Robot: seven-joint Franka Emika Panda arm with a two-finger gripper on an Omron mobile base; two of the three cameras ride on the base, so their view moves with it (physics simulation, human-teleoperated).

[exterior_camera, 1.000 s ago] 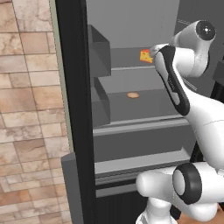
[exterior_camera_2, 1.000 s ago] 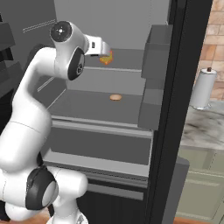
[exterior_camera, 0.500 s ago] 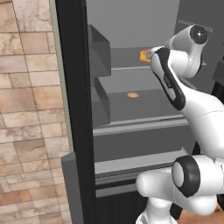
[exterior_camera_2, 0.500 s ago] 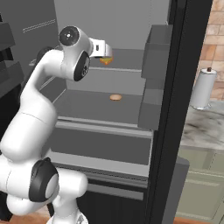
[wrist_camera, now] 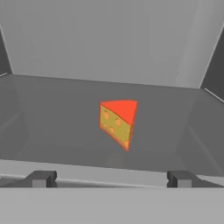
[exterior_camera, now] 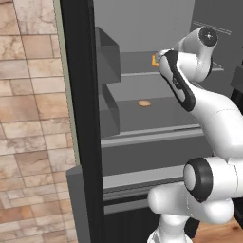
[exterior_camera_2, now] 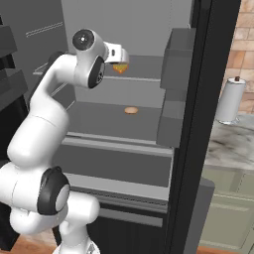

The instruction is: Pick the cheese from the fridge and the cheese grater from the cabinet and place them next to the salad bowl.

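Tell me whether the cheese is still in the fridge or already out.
In. The cheese sits on a grey fridge shelf, with the open gripper short of it, fingertips wide apart and touching nothing.

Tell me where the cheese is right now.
The cheese sits on the fridge's upper shelf, centred in the hand view ahead of the open fingers, one shelf above the flat tan disc.

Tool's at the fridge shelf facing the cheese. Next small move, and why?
Probably ease the tool straight forward along the shelf. Its jaws stand wide open, and the cheese sits centred between them but farther back, not yet between the fingertips. Close only once the tips flank the wedge.
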